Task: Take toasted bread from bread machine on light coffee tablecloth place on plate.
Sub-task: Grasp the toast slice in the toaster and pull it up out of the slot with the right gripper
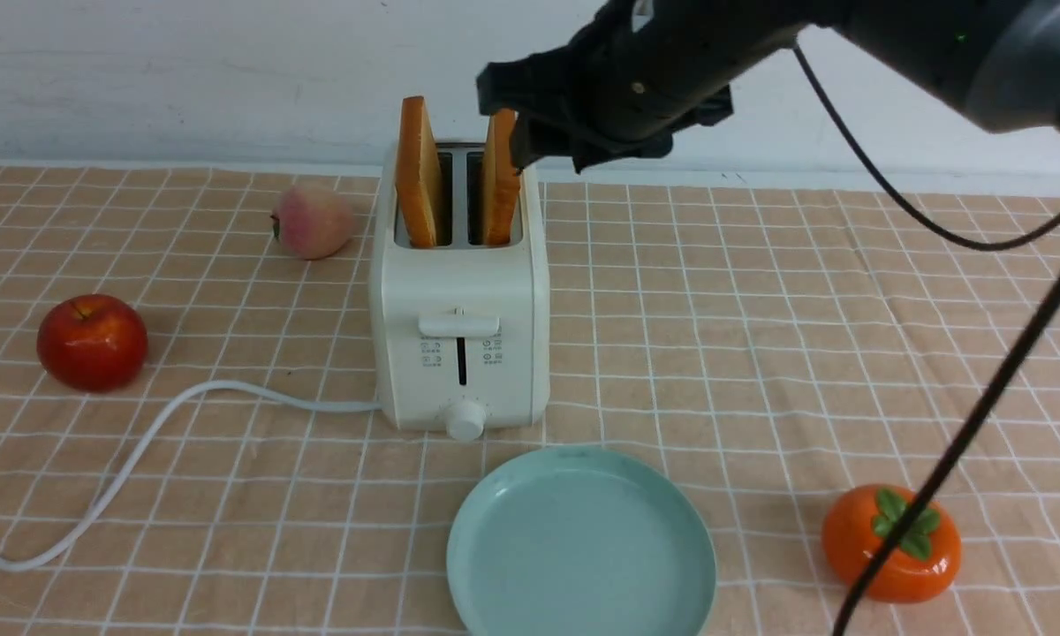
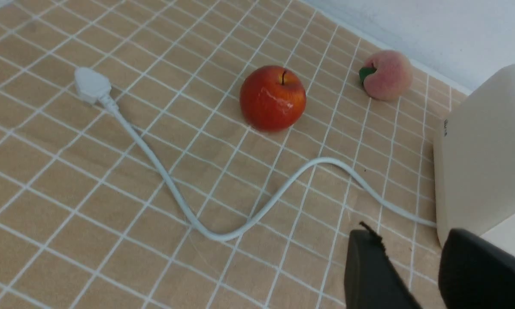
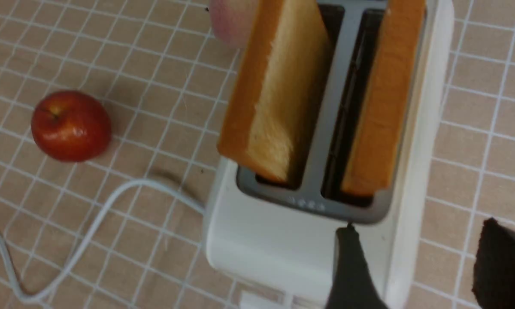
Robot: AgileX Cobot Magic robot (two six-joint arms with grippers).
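The bread machine stands mid-table on the light coffee tablecloth. Two slices of toasted bread stand upright in its slots, the left slice and the right slice. The plate lies empty just in front of it. My right gripper is open and hovers at the top of the right slice. In the right wrist view the right gripper is over the toaster's right front edge, with nothing between the fingers. My left gripper is open and empty, raised to the toaster's left side.
A red apple and a peach lie left of the toaster. An orange persimmon lies front right. The white cord snakes off to the left, ending in a plug. The right arm's black cable hangs across the right side.
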